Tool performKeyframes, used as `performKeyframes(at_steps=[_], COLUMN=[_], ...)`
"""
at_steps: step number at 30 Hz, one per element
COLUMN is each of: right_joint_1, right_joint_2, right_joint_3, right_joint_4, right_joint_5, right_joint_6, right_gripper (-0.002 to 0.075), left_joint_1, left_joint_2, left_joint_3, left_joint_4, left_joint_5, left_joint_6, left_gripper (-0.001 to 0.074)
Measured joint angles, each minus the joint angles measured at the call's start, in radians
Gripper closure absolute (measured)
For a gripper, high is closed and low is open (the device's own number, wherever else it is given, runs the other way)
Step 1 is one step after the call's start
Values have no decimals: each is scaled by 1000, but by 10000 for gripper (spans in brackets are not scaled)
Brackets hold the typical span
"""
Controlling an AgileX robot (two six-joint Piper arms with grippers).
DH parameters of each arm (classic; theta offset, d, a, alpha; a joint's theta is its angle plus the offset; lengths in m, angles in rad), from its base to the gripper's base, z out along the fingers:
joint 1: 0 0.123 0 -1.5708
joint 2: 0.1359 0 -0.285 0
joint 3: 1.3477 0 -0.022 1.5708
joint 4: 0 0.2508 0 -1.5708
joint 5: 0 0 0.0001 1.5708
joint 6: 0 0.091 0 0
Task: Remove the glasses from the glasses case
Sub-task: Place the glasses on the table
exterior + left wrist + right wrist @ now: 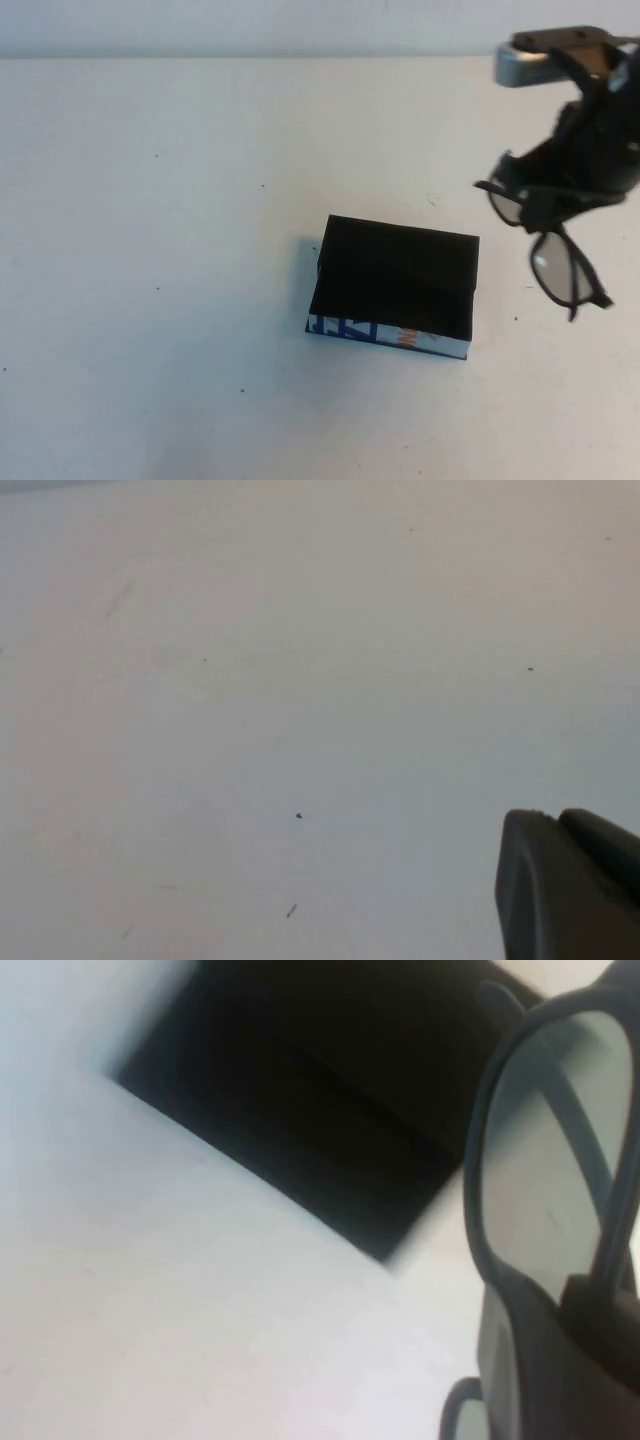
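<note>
The glasses case (396, 285) is a shallow black box with a white printed side edge, open and empty in the middle of the table. My right gripper (545, 205) is to the right of the case, above the table, shut on the black glasses (560, 265), which hang from it with one lens pointing down. In the right wrist view the glasses (545, 1175) are close up and the case (300, 1100) lies behind them. My left gripper (570, 880) shows only in the left wrist view, shut and empty over bare table.
The white table (150, 250) lies all around the case. A grey metal part of the right arm (525, 62) shows at the back right.
</note>
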Motion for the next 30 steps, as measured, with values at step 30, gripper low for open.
performKeyframes(at_steps=[30], right_joint_1=[-263], right_joint_2=[-3], right_joint_3=[660], right_joint_4=[198], right_joint_5=[-530], right_joint_6=[-97], right_gripper=[554], left_joint_1=[0], left_joint_2=[0], left_joint_3=[0], left_joint_4=[0], left_joint_5=[0], left_joint_6=[0], left_gripper=[739])
